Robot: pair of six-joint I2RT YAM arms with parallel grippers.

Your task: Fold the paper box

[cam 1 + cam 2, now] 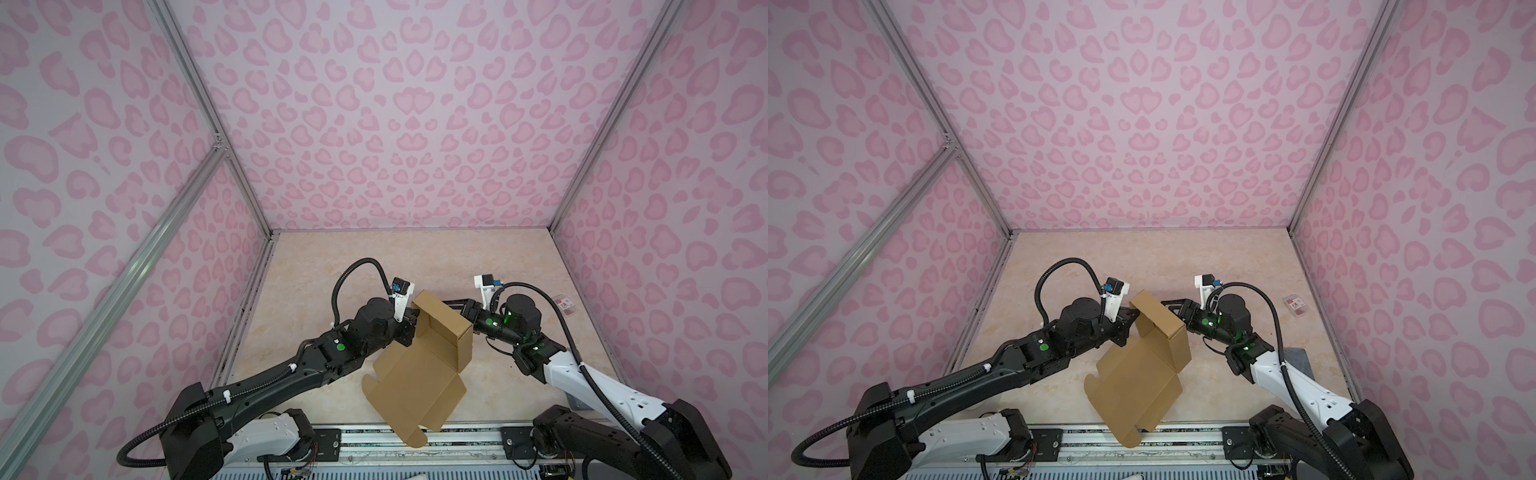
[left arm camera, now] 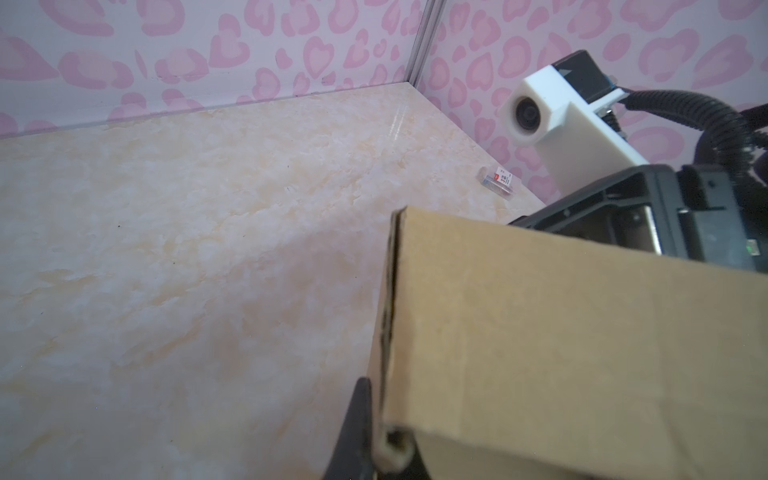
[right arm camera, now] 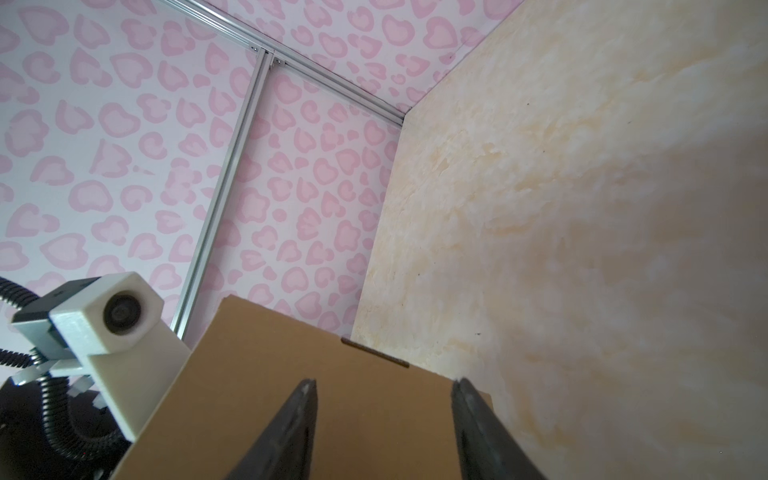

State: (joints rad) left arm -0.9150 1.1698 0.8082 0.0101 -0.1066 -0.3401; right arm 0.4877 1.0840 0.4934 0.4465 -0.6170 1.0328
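The paper box (image 1: 417,374) (image 1: 1136,384) is plain brown cardboard, partly folded and tilted up off the table in both top views. Its raised walls stand between the two grippers, and its low flap reaches over the front rail. My left gripper (image 1: 411,316) (image 1: 1128,316) (image 2: 376,419) is shut on the paper box, pinching the edge of an upright wall (image 2: 561,332). My right gripper (image 1: 455,306) (image 1: 1168,305) (image 3: 383,386) is at the far side of the box. It is open, its two fingers apart over the flat face of a cardboard panel (image 3: 291,357).
A small clear packet with a red-white label (image 1: 566,306) (image 1: 1296,306) (image 2: 498,185) lies near the right wall. Pink-patterned walls close the marble-look table (image 1: 374,266) on three sides. A metal rail (image 1: 365,440) runs along the front edge.
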